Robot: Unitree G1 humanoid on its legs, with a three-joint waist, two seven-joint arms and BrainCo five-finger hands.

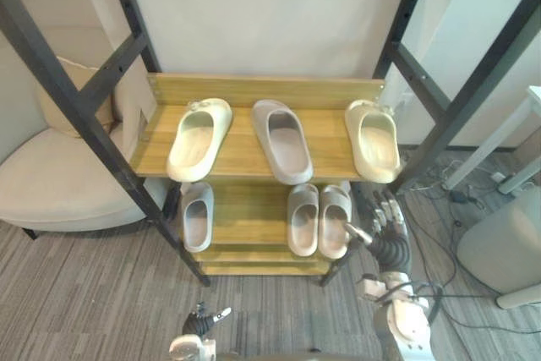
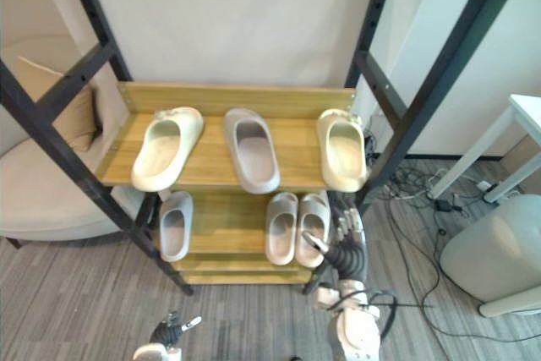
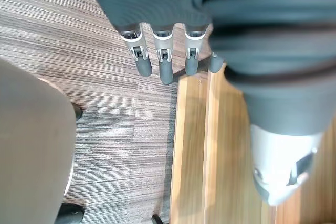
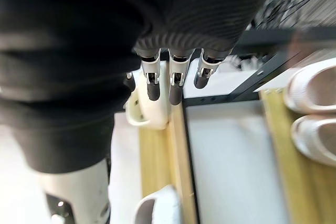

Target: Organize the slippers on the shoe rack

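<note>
Slippers (image 1: 334, 219) beside straight-fingered right hand (image 1: 387, 230)

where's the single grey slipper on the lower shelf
Left eye view: the single grey slipper lies at the left end of the lower shelf, below the left cream slipper, left of the grey pair.

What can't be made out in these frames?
- Lower left slipper and lower pair: toes hidden under the upper shelf in the eye views.
- Left hand: small at the eye views' bottom edge, its arm cut off.
- Two pale slippers, right wrist view: cut by the picture edge, and I cannot tell which shelf they are on. The right hand covers part of the rack.
- Wooden board, left wrist view: partly behind the hand's cover.
</note>
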